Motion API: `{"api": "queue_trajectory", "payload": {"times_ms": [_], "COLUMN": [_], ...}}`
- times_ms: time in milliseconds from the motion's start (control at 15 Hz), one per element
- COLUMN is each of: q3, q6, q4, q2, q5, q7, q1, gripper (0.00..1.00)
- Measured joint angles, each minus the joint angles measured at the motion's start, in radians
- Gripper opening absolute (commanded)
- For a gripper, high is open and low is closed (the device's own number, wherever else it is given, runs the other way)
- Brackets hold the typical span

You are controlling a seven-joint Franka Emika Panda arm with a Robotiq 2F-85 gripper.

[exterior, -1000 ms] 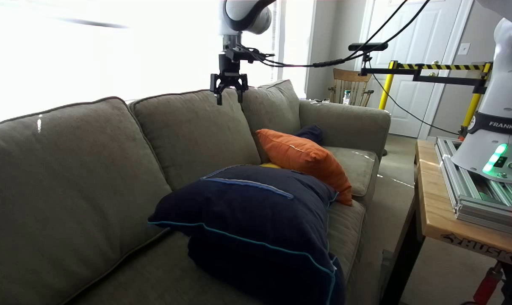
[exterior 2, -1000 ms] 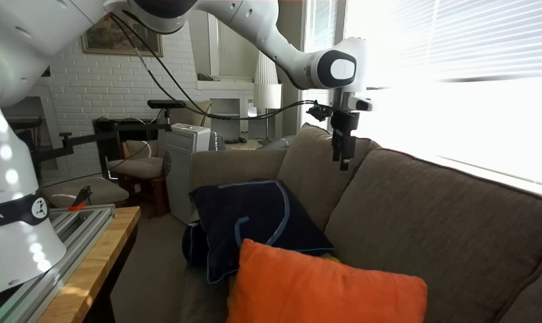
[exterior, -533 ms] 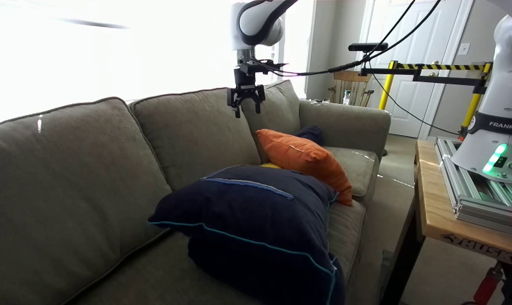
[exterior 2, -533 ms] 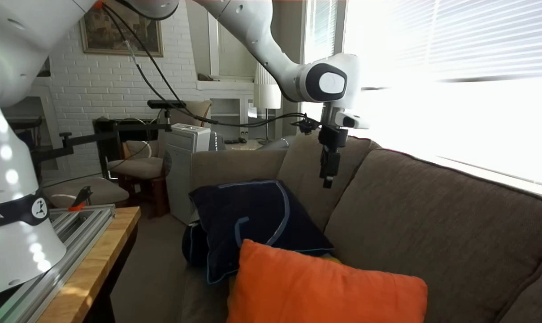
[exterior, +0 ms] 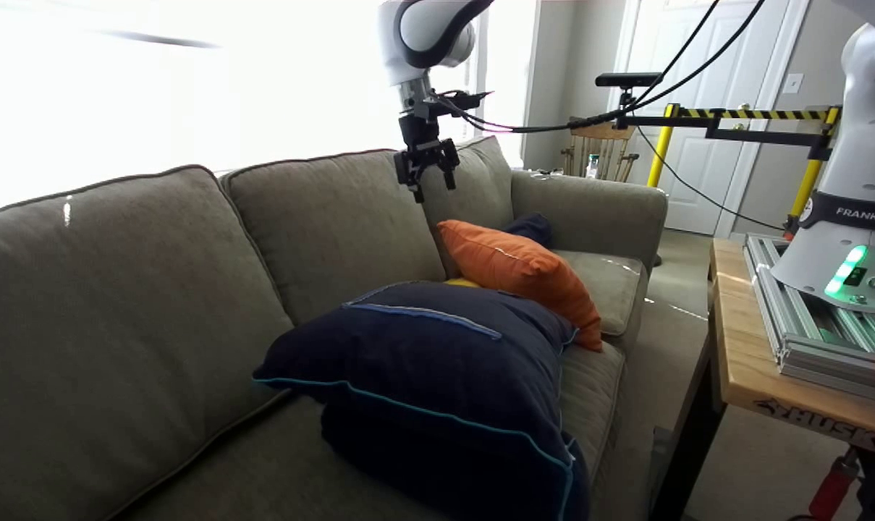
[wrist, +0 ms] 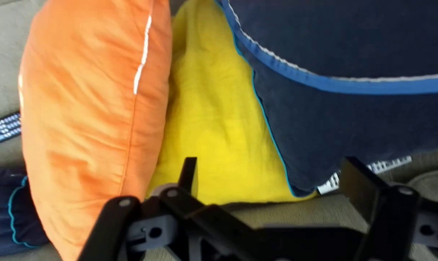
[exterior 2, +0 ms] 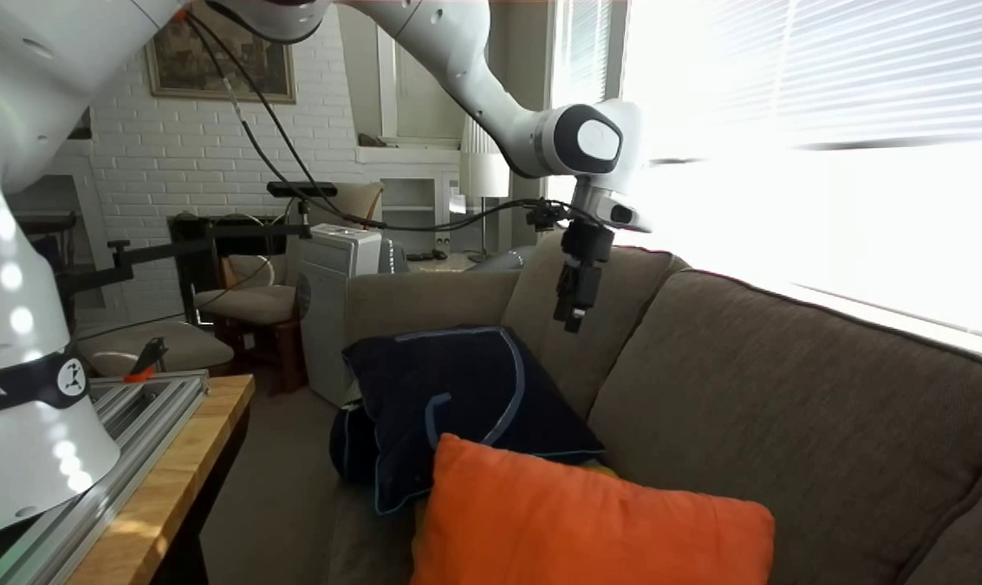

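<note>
The jaws hang wide apart over the sofa (exterior: 336,239), clear of the pillows. In the wrist view the yellow pillow (wrist: 211,119) shows through their gap, lying between the orange pillow (wrist: 92,108) and the navy pillow (wrist: 349,119), which overlap it from either side; in both exterior views only a sliver of it peeps out. The jaw on the wrist view's right side crosses in front of a pale strip with dark marks (wrist: 391,165) beside the navy pillow; I cannot tell what it is. At that view's left edge, a remote (wrist: 3,129) and, lower down, a dark blue cushion (wrist: 8,217) are cut off by the frame and the orange pillow. Glare swallows most of the window (exterior 2: 824,203), and both exterior views crop the arm (exterior 2: 462,57).
</note>
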Motion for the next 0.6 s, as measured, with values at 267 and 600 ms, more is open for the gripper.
{"api": "queue_trajectory", "payload": {"times_ms": [267,600], "q3": [-0.014,-0.048], "q6": [-0.226,-0.34], "q4": [0.019,0.022], "q2": [0.014,0.062], "q5": [-0.067,-0.174], "q7": [0.0,0.003], "q1": [0.018,0.025], "gripper": [1.0,1.0]}}
